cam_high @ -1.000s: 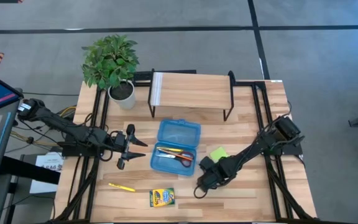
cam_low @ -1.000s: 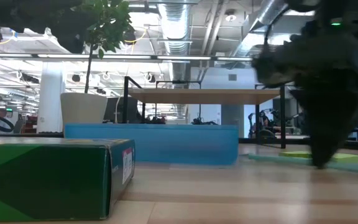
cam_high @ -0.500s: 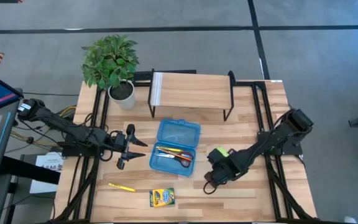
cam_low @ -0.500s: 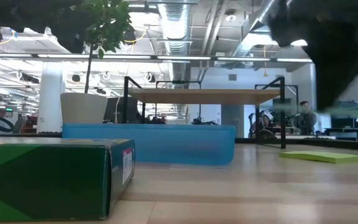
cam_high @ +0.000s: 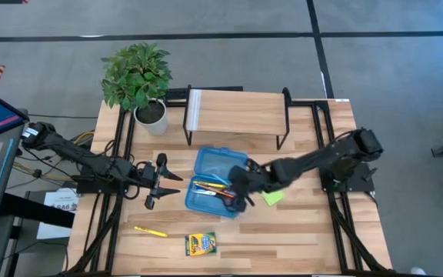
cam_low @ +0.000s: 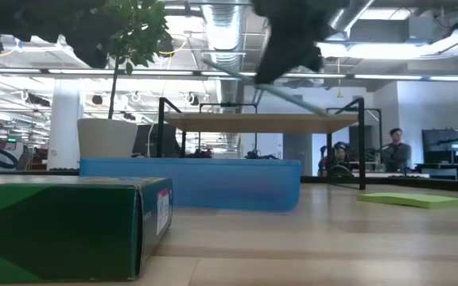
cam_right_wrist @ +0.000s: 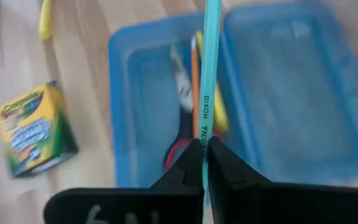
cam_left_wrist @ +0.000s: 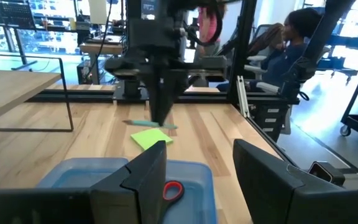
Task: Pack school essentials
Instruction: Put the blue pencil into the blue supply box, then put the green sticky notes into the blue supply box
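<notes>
Here: right gripper (cam_right_wrist: 205, 163), fingers pinched on a slim teal pencil (cam_right_wrist: 209, 81), held above the open blue translucent case (cam_high: 218, 181); its long axis runs along the case, lengthwise. Inside lie an orange pencil (cam_right_wrist: 195, 87) and red-handled scissors (cam_left_wrist: 172, 189). On the pale wooden bench (cam_high: 306, 231): flat lime sticky-note pad (cam_high: 272, 197), boxy crayon carton (cam_high: 200, 244), yellow pencil (cam_high: 151, 231). Left gripper (cam_high: 160, 181) waits beside the case, fingers spread.

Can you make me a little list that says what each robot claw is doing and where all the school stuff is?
right claw: shut on teal pencil, above the open blue case
left claw: open, waiting left of the case
in the case: red-handled scissors, orange pencil
on the table: sticky-note pad, crayon box, yellow pencil
</notes>
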### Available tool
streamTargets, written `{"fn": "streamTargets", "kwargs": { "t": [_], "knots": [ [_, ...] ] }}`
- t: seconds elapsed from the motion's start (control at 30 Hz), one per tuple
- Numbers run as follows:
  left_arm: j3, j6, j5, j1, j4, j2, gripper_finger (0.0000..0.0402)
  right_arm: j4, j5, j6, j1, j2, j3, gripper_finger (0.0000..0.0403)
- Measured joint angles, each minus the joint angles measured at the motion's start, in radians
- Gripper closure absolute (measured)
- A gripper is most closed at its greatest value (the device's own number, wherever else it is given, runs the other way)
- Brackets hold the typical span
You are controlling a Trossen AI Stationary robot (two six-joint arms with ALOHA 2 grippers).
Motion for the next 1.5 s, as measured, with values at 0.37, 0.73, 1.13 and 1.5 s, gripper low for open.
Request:
{"fn": "streamTargets", "kwargs": {
  "t": [0.37, 0.73, 1.13, 1.5],
  "knots": [
    [0.0, 0.008, 0.001, 0.0, -0.003, 0.0, 0.0228, -0.207, -0.042, -0.323, -0.075, 0.266, 0.331, 0.0386],
    [0.0, 0.011, 0.005, 0.0, -0.006, 0.0, 0.0228, -0.373, -0.064, -0.358, -0.112, 0.493, 0.505, 0.0383],
    [0.0, 0.011, 0.005, 0.0, -0.006, 0.0, 0.0228, -0.371, -0.102, -0.37, -0.118, 0.504, 0.515, 0.0348],
    [0.0, 0.011, 0.005, 0.0, -0.006, 0.0, 0.0228, -0.396, -0.102, -0.362, -0.118, 0.504, 0.521, 0.0265]
  ]
}}
